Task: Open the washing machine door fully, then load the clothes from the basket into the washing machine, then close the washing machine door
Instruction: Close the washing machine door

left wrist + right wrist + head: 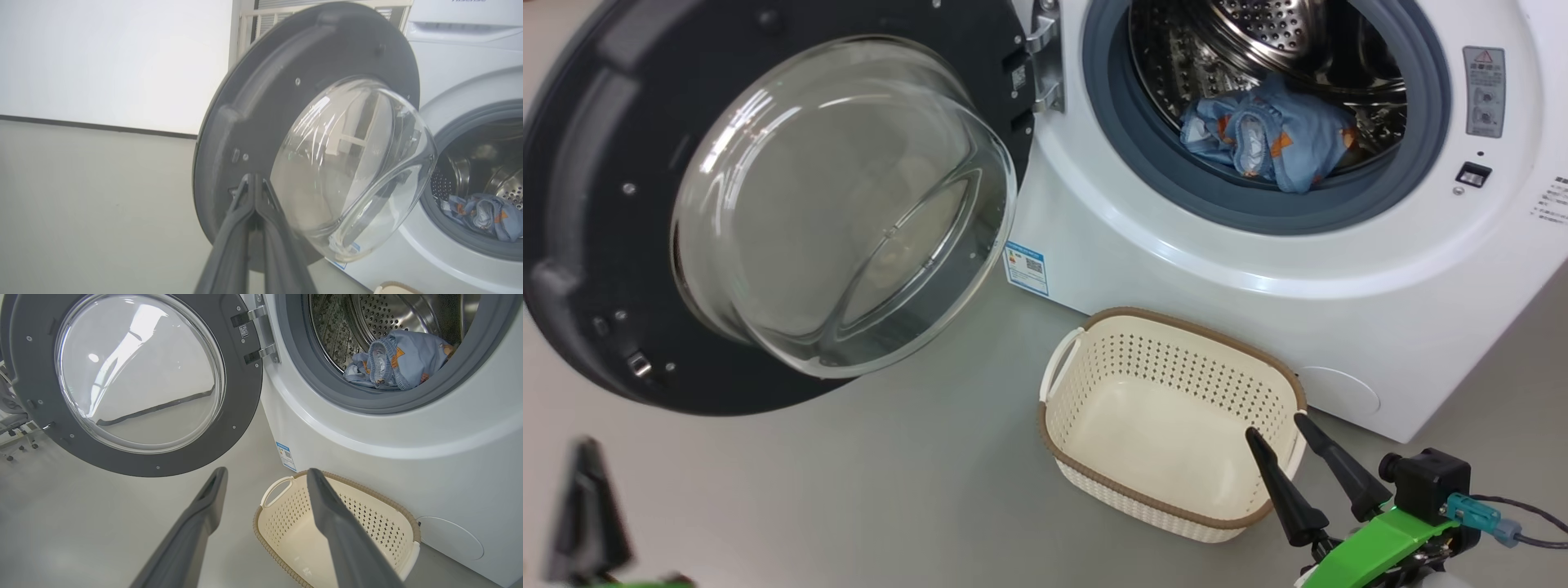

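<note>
Grey floor and a plain white wall frame a white front-loading washing machine. Its door is swung wide on the hinge, so the bulging glass bowl faces the room. Blue clothes with orange prints lie heaped low in the steel drum, one fold close to the grey gasket. On the floor just before the machine stands the cream basket, its bare bottom showing.

The right pincer hangs over the basket's near corner, its two fingers spread wide with nothing between them. The left pincer is pressed shut on nothing, its joined tips aimed at the door's dark inner rim near the latch side. Whether they touch it cannot be told.

With the garments in the drum and the basket bare, closing looks like the step in hand. The door should handle as a stiff, fairly heavy piece bound to its hinge arc. Its glass is slick, rounded and breakable, a poor place to press. The flat dark rim farthest from the hinge looks the best spot for a push. The clothes are light and limp, and the fold near the gasket could catch as the door comes home.
</note>
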Tool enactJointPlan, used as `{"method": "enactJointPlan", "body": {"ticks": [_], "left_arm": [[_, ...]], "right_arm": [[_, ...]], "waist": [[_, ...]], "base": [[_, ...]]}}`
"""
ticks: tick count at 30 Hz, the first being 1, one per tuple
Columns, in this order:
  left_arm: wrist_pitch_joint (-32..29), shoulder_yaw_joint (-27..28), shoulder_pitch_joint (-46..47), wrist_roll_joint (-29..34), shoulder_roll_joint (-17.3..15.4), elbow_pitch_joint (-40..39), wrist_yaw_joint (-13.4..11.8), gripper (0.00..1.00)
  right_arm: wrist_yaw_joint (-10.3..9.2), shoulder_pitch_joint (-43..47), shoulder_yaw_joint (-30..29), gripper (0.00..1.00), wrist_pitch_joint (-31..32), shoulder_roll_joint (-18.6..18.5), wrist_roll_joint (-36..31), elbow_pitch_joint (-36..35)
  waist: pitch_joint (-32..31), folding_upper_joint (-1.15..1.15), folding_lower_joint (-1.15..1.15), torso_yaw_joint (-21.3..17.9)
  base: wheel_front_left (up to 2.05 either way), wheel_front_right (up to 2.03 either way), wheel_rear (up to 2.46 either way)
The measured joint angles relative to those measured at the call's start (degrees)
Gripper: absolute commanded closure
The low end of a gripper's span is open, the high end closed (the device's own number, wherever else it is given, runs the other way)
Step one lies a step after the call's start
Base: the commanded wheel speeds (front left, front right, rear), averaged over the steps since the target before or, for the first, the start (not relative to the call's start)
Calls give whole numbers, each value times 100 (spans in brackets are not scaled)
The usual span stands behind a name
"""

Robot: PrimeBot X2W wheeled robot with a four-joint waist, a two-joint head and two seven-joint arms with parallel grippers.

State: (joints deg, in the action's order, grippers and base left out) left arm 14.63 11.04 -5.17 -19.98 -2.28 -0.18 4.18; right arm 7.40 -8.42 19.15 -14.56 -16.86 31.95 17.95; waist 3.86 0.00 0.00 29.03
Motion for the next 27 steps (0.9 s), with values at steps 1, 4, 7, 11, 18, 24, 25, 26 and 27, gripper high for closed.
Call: {"method": "enactJointPlan", "body": {"ticks": [1, 4, 7, 11, 18, 24, 25, 26, 27], "left_arm": [[0, 152, 126, 0, -27, -75, 44, 100], [1, 637, 609, -24, -210, -265, 167, 100], [3, 1079, 1179, -189, -499, -287, 268, 100], [8, 1457, 1868, -311, -1000, -187, 303, 100], [9, 1825, 3021, -1073, -1737, 689, 315, 100], [-79, 1626, 3531, -1852, -2277, 2340, 315, 100], [-205, 1538, 3600, -2054, -2383, 2574, 315, 100], [-333, 1455, 3674, -2207, -2508, 2791, 315, 100], [-491, 1391, 3761, -2364, -2630, 2985, 315, 100]], "right_arm": [[0, 44, -14, 0, 0, 21, -4, -5], [0, 118, -57, 0, 0, 76, -8, -40], [0, 122, -103, 0, 0, 88, -13, -63], [0, 120, -140, 0, 0, 90, -33, -100], [0, -15, -164, 0, 0, 76, -110, -155], [0, -126, -175, 0, 0, 74, -111, -160], [0, -126, -167, 0, 0, 79, -111, -160], [0, -126, -165, 0, 0, 87, -111, -159], [0, -126, -158, 0, 0, 91, -111, -157]], "waist": [[7, 0, 0, -21], [55, 0, 0, -111], [124, 0, 0, -228], [257, 0, 0, -379], [571, 0, 0, -616], [768, 0, 0, -783], [787, 0, 0, -802], [806, 0, 0, -816], [821, 0, 0, -824]], "base": [[0, 0, 0], [0, 0, 0], [0, 0, 0], [0, 0, 0], [0, 0, 0], [0, 0, 0], [0, 0, 0], [0, 0, 0], [0, 0, 0]]}}
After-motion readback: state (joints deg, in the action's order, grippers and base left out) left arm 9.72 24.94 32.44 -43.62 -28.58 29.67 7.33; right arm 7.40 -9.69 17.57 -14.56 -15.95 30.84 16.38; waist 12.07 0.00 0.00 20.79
